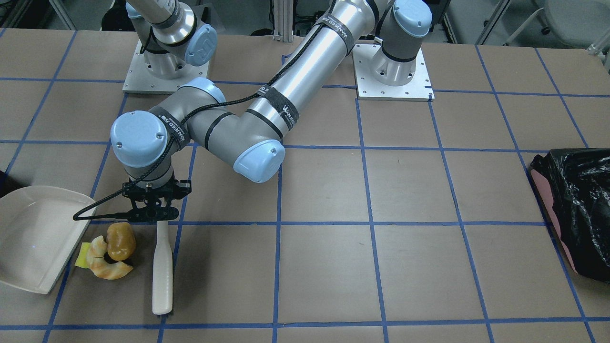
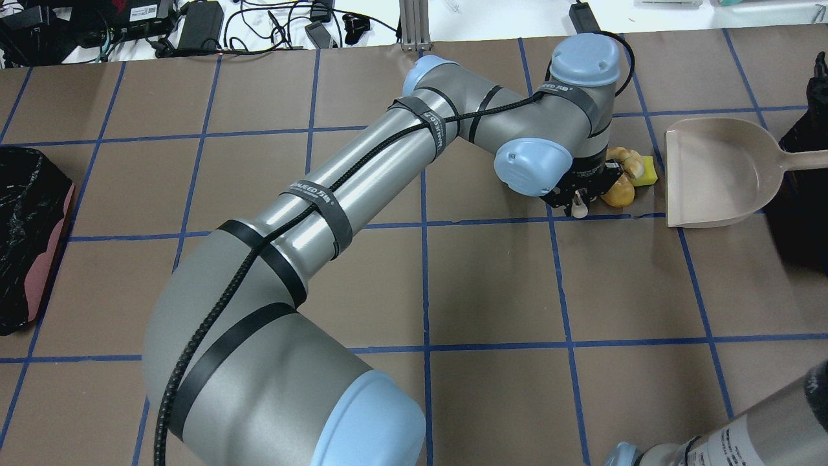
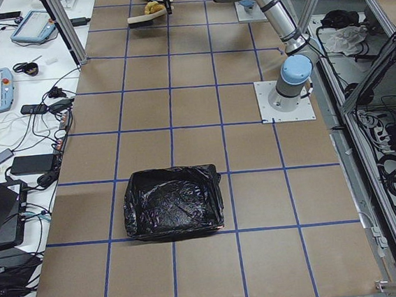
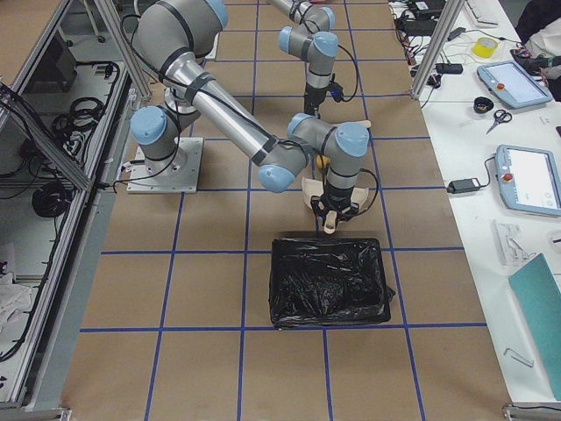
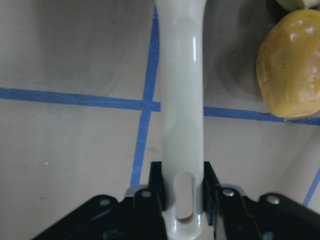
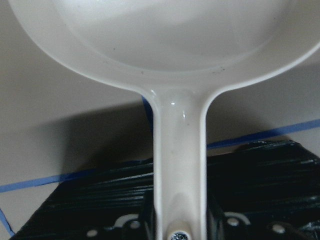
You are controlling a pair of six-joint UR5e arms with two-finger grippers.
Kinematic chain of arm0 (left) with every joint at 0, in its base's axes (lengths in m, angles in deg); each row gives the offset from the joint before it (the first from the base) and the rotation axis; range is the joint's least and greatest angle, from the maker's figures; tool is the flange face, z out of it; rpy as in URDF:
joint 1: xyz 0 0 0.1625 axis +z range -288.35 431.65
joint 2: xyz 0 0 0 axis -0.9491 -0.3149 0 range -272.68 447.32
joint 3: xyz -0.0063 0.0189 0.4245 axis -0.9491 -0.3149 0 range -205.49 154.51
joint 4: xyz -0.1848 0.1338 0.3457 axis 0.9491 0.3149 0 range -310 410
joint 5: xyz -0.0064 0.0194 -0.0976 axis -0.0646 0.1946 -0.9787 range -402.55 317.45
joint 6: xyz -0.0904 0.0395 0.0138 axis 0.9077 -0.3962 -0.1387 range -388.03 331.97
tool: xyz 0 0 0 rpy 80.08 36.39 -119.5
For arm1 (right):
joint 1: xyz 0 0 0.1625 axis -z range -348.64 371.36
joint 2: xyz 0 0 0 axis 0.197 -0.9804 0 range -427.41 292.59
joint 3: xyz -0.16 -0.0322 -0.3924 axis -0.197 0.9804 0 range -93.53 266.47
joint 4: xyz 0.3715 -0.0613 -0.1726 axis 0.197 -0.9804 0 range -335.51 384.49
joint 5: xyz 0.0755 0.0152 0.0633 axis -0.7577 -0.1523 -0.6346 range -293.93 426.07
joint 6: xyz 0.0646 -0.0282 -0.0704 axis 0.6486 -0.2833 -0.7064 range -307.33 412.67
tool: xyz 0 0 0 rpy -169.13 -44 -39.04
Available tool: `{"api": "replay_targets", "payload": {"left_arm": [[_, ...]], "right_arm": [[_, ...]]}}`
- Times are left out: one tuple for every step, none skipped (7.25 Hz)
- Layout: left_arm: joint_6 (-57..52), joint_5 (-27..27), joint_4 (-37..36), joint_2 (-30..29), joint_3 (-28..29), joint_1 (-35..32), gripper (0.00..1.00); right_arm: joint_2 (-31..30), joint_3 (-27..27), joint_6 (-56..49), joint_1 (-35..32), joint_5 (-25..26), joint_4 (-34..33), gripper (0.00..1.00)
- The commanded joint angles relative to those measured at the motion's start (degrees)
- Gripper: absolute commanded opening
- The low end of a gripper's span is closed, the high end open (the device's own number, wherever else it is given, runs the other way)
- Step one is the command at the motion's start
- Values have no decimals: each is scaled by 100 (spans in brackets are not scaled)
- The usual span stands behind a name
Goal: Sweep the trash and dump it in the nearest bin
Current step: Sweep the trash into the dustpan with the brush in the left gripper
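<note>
The trash lies together on the table: a golden-brown roll (image 1: 120, 240), a pale croissant (image 1: 106, 267) and a yellow sponge block (image 1: 82, 256). My left gripper (image 1: 151, 214) is shut on the handle of a white brush (image 1: 162, 271), which lies just beside the pile. The roll also shows in the left wrist view (image 5: 292, 70). My right gripper (image 6: 180, 220) is shut on the handle of a beige dustpan (image 2: 711, 171), whose mouth faces the pile from the other side. The dark bin (image 2: 802, 213) sits under the dustpan handle and also shows in the exterior right view (image 4: 329, 281).
A pink bin lined with a black bag (image 2: 26, 239) stands at the table's far end on my left side. My left arm (image 2: 336, 200) stretches diagonally across the table. Blue tape lines grid the brown table top (image 1: 405, 267).
</note>
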Motion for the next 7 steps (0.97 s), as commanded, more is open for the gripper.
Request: {"api": "replay_targets", "payload": {"left_arm": [[260,-83,-36,-7,7,-140,0],[383,-101,-36,10,7,-167,0],[463,-110,-36,28,16,-193,0],[490,-110,-36,19,16,-202,0],[516,-110,-53,2,16,-219,0],[490,-110,-175,-42,34,-228,0],[507,-118,-246,-120,51,-228,0]], "right_arm": [[7,-143,-17,-107,-2,-32,0],[-2,-170,-35,-107,-11,-41,0],[15,-170,-26,-133,-11,-41,0],[33,-170,-26,-151,-11,-41,0],[33,-170,-52,-151,-11,-50,0],[33,-179,-9,-151,-28,-50,0],[33,-170,-9,-151,-28,-50,0]]}}
